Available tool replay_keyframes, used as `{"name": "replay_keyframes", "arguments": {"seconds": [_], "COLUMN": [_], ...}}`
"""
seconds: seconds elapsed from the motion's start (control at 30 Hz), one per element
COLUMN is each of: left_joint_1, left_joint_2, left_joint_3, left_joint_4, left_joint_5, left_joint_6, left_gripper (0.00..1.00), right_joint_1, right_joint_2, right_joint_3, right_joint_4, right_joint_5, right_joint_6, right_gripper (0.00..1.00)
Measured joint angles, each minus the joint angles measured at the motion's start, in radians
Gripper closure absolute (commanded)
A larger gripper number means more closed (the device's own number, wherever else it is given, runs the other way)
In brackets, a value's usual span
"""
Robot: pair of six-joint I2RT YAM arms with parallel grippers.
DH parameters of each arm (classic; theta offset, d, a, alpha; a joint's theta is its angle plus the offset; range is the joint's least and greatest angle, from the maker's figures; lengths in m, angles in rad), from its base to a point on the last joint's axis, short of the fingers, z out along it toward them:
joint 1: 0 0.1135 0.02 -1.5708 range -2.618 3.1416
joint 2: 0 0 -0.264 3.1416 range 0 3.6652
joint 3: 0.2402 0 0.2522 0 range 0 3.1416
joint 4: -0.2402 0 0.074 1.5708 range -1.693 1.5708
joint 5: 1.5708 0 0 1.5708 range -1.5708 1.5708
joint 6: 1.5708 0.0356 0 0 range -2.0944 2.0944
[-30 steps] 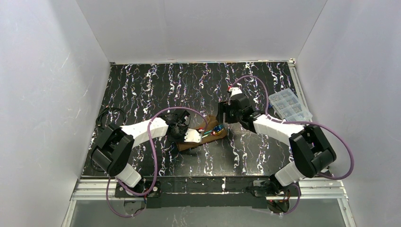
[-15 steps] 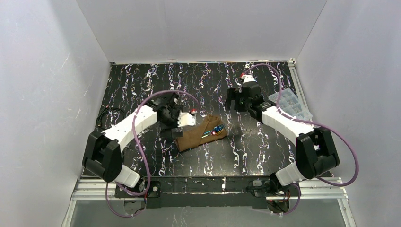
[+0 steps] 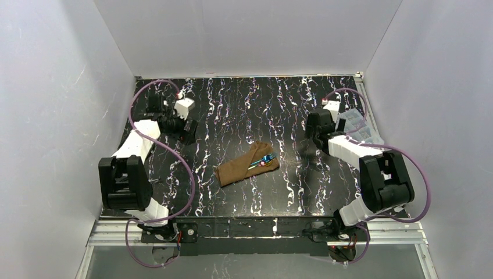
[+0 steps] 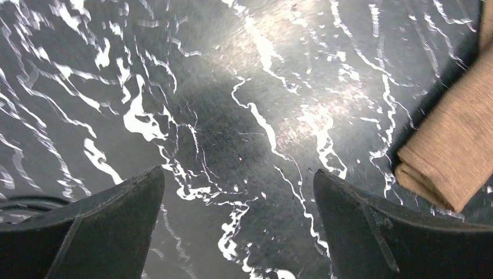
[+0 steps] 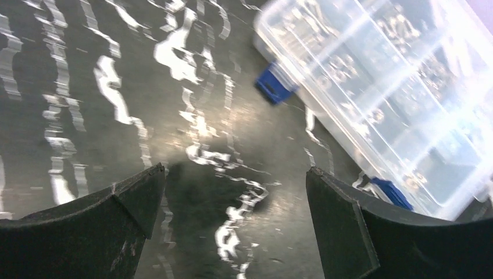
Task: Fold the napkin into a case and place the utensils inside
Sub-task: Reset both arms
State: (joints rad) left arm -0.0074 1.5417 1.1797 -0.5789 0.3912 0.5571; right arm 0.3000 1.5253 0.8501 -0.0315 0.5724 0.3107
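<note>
We find the left gripper [image 4: 237,174] at the far left of the black marbled table [image 3: 232,99]. Its jaws are spread wide over bare surface and grasp nothing. At the right edge of its wrist view we see a folded end of the case [image 4: 447,151], well apart from the fingers.

At the table's centre, the top view shows the case as a narrow, layered brown pouch. It lies flat on a diagonal from lower left to upper right. The utensils [image 3: 264,160], blue-teal and red-pink, rest at its upper right end against the brown material. We can see that no layer covers them.

To the right, the right gripper [image 5: 234,171] is likewise released, with its jaws apart over bare table. A clear plastic compartment box [image 5: 383,99] with blue latches [image 5: 272,84] lies near it, not touching the fingers.
</note>
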Motion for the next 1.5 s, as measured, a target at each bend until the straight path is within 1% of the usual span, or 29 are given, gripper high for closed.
{"name": "replay_keyframes", "arguments": {"seconds": [0.1, 0.17, 0.2, 0.27, 0.33, 0.47, 0.57, 0.63, 0.73, 0.87, 1.07, 1.13, 1.2, 1.23, 1.3, 1.4, 1.5], "left_joint_1": [0.049, 0.064, 0.07, 0.08, 0.089, 0.097, 0.097, 0.097, 0.097, 0.097, 0.104, 0.109, 0.11, 0.109, 0.101, 0.097, 0.097], "left_joint_2": [0.002, 0.002, 0.002, 0.002, 0.002, -0.002, -0.032, -0.069, -0.127, -0.152, -0.042, -0.056, -0.05, -0.042, -0.041, -0.042, -0.042], "left_joint_3": [-0.167, -0.272, -0.323, -0.408, -0.469, -0.54, -0.613, -0.666, -0.721, -0.733, -0.705, -0.782, -0.901, -0.931, -0.943, -0.925, -0.919], "left_joint_4": [0.209, 0.332, 0.395, 0.512, 0.634, 0.827, 0.946, 1.009, 1.068, 1.121, 1.215, 1.337, 1.524, 1.553, 1.545, 1.59, 1.607], "left_joint_5": [0.015, 0.021, 0.024, 0.032, 0.042, 0.052, 0.048, 0.042, 0.036, 0.029, -0.008, -0.01, -0.012, -0.013, -0.012, -0.012, -0.012], "left_joint_6": [-0.145, -0.209, -0.238, -0.287, -0.324, -0.384, -0.422, -0.439, -0.454, -0.47, -0.523, -0.525, -0.53, -0.53, -0.524, -0.524, -0.524], "left_gripper": [0.02, 0.01, 0.01, 0.01, 0.01, 0.01, 0.02, 0.02, 0.02, 0.02, 0.02, 0.02, 0.01, 0.02, 0.01, 0.01, 0.01], "right_joint_1": [-0.021, -0.045, -0.06, -0.098, -0.121, -0.155, -0.166, -0.171, -0.171, -0.156, -0.148, -0.147, -0.141, -0.14, -0.137, -0.143, -0.154], "right_joint_2": [-0.007, -0.016, -0.023, -0.037, -0.039, -0.04, -0.039, -0.014, 0.06, 0.076, 0.077, 0.077, 0.077, 0.077, 0.079, 0.08, 0.08], "right_joint_3": [-0.126, -0.22, -0.243, -0.314, -0.349, -0.426, -0.484, -0.527, -0.58, -0.634, -0.637, -0.637, -0.638, -0.638, -0.634, -0.607, -0.594], "right_joint_4": [0.135, 0.243, 0.267, 0.367, 0.438, 0.618, 0.743, 0.861, 1.021, 1.152, 1.204, 1.218, 1.228, 1.23, 1.225, 1.183, 1.178], "right_joint_5": [0.059, 0.083, 0.091, 0.097, 0.093, 0.05, 0.021, -0.005, -0.066, -0.116, -0.148, -0.158, -0.163, -0.164, -0.164, -0.174, -0.182], "right_joint_6": [-0.047, -0.068, -0.074, -0.098, -0.118, -0.167, -0.193, -0.213, -0.26, -0.304, -0.337, -0.344, -0.351, -0.354, -0.36, -0.359, -0.359], "right_gripper": [0.01, 0.01, 0.01, 0.01, 0.01, 0.01, 0.01, 0.01, 0.01, 0.01, 0.01, 0.01, 0.01, 0.01, 0.01, 0.01, 0.01]}}
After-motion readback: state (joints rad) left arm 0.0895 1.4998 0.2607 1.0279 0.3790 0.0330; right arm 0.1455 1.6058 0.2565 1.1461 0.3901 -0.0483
